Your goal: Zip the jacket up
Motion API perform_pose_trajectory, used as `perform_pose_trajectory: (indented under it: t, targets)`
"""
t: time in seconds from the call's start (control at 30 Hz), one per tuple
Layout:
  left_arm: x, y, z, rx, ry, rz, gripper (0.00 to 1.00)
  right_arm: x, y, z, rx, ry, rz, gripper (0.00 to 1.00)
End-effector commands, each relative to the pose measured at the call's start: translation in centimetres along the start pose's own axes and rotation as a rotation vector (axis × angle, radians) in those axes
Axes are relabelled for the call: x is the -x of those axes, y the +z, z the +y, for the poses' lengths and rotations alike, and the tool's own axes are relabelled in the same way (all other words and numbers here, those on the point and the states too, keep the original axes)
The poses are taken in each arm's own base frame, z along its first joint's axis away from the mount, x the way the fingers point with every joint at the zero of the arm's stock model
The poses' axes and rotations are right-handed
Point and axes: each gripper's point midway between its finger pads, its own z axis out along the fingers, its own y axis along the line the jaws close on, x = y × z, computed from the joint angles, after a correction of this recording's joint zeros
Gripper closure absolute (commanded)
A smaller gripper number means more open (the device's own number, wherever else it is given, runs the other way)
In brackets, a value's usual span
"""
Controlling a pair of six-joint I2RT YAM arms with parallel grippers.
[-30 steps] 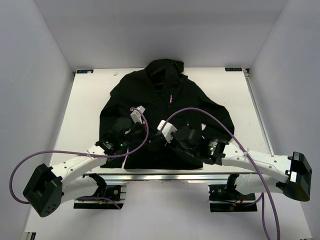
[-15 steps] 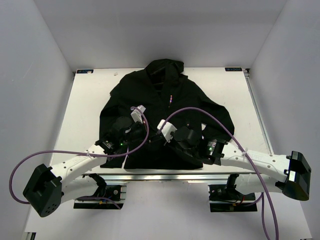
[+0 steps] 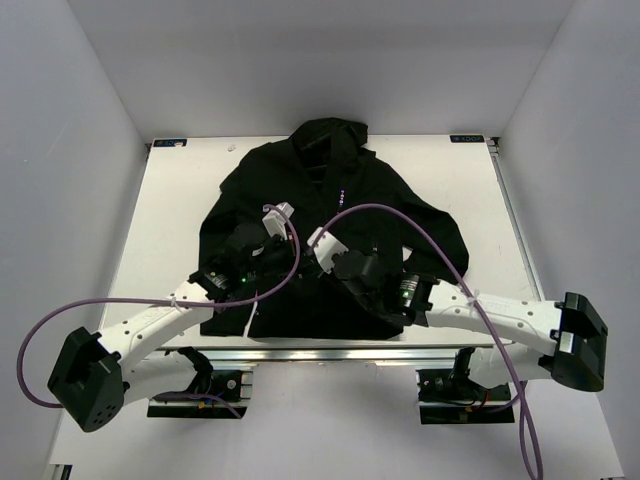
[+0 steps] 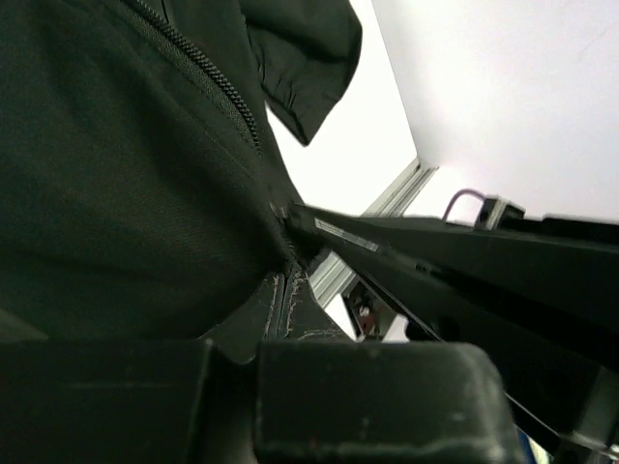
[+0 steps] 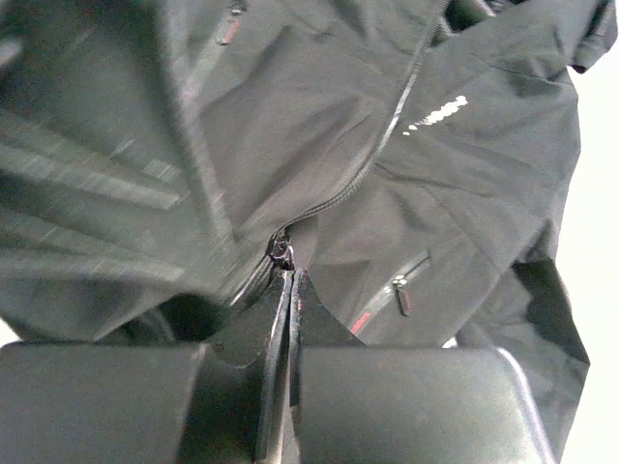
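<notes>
The black hooded jacket (image 3: 385,205) lies flat on the white table, hood at the far side, with tiny red-white marks (image 3: 343,196) on the chest. Both grippers sit low on its centre front, close together. My left gripper (image 3: 283,262) is shut on the jacket's fabric beside the zipper (image 4: 213,82); its fingertips (image 4: 276,302) pinch the black cloth. My right gripper (image 3: 308,268) is shut, with its tips (image 5: 280,290) on the zipper pull (image 5: 281,253). Above the pull the zipper line runs towards the chest marks (image 5: 435,114).
The white table (image 3: 170,230) ends in an aluminium rail (image 3: 320,352) at the near edge. Purple cables (image 3: 390,212) arch over the jacket. A pocket zip (image 5: 398,287) lies right of the pull. The right arm crosses the left wrist view (image 4: 464,280).
Both grippers have moved a little away from the near edge, up the jacket towards the hood. The right arm has stretched further left and forward. Both stay shut.
</notes>
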Motion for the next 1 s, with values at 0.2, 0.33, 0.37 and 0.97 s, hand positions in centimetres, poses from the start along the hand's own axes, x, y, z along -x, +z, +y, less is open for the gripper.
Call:
perform_pose_trajectory:
  t: [0.2,0.33,0.37,0.97]
  targets:
    - [-4.3,-1.7,-0.9,-0.034,-0.009,0.231,1.00,3.8,1.8,-7.4,-0.255,0.141,-0.095,1.00]
    - [-4.5,-2.3,-1.2,-0.038,-0.018,0.243,1.00,3.9,3.0,-9.9,-0.319,0.156,-0.108,1.00]
    - [-4.9,-2.7,-1.1,-0.024,-0.030,0.262,1.00,3.5,3.7,-10.5,-0.333,0.150,-0.091,1.00]
    - [-15.6,-14.0,2.3,0.258,-0.507,0.481,1.00,0.2,23.4,-33.6,-0.616,0.272,-0.097,1.00]
